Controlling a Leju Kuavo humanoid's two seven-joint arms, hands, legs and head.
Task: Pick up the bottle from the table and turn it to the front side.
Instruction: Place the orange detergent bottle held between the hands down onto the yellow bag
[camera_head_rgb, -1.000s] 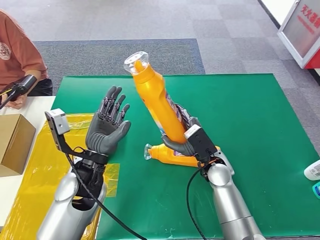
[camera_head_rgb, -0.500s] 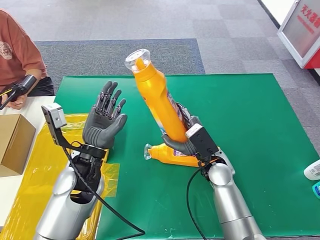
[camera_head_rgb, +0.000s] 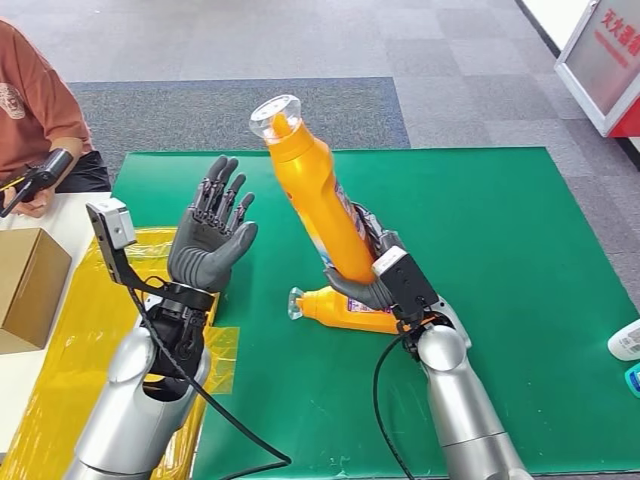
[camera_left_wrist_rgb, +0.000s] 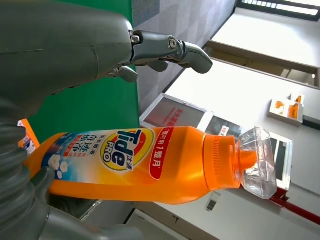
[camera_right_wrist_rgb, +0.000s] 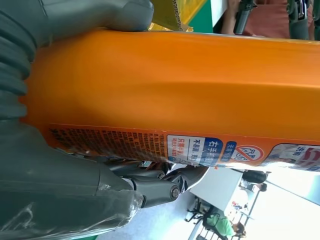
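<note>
My right hand (camera_head_rgb: 367, 268) grips the lower body of an orange Tide bottle (camera_head_rgb: 317, 195), holding it raised and tilted over the green mat (camera_head_rgb: 498, 260), its clear cap (camera_head_rgb: 274, 113) up and leaning to the left. The bottle's orange body (camera_right_wrist_rgb: 181, 80) runs close across the right wrist view. In the left wrist view the bottle (camera_left_wrist_rgb: 143, 162) shows its Tide label. My left hand (camera_head_rgb: 211, 235) is raised left of the bottle, fingers spread, holding nothing. A second orange bottle (camera_head_rgb: 340, 310) lies on the mat beneath my right hand.
A yellow sheet (camera_head_rgb: 68, 370) covers the table's left part. A cardboard box (camera_head_rgb: 26, 285) sits at the far left, where a person in an orange shirt (camera_head_rgb: 30, 100) holds a black device. A white object (camera_head_rgb: 625, 340) lies at the mat's right edge.
The left hand drew back slightly toward the left and then steadied. The held bottle's cap rose a little; the right hand barely moved.
</note>
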